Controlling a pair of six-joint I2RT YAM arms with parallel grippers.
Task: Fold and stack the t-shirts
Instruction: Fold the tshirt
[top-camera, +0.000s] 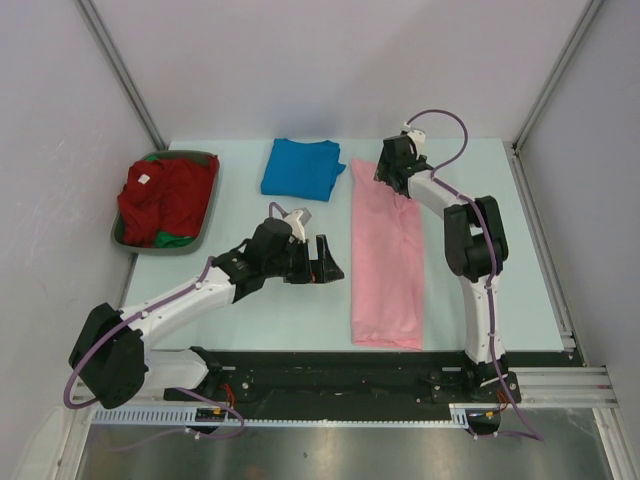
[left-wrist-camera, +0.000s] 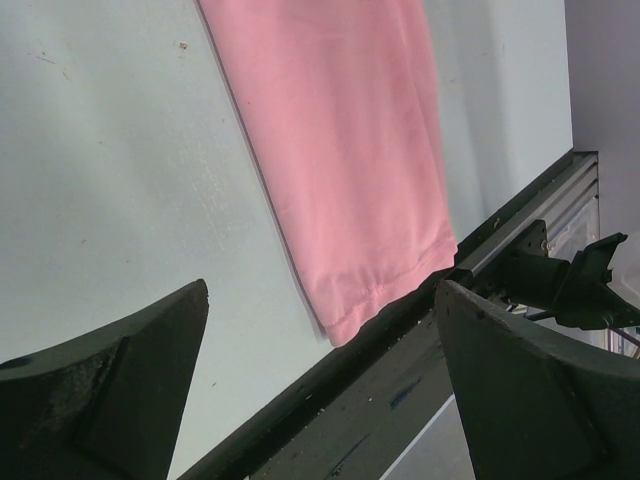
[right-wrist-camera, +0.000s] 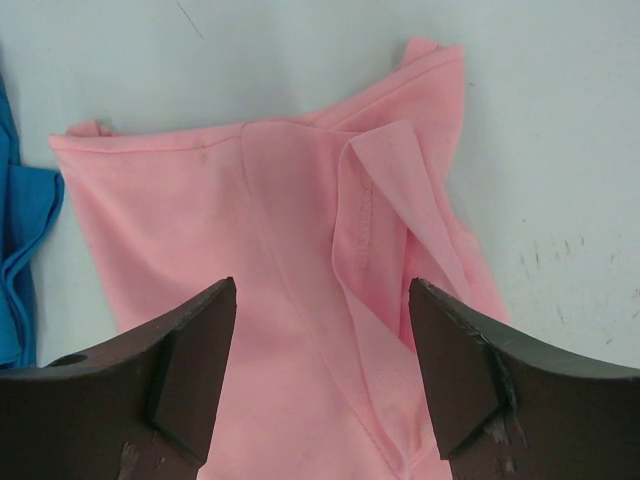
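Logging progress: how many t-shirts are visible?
4: pink shirt laid out mid-table, blue shirt folded at far edge, red shirt over green shirt in the tray; more may hide underneath.

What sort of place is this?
Likely a lab test cell: bare grey panel walls box in a pale table, with left arm and right arm bolted to a rail at its near edge.
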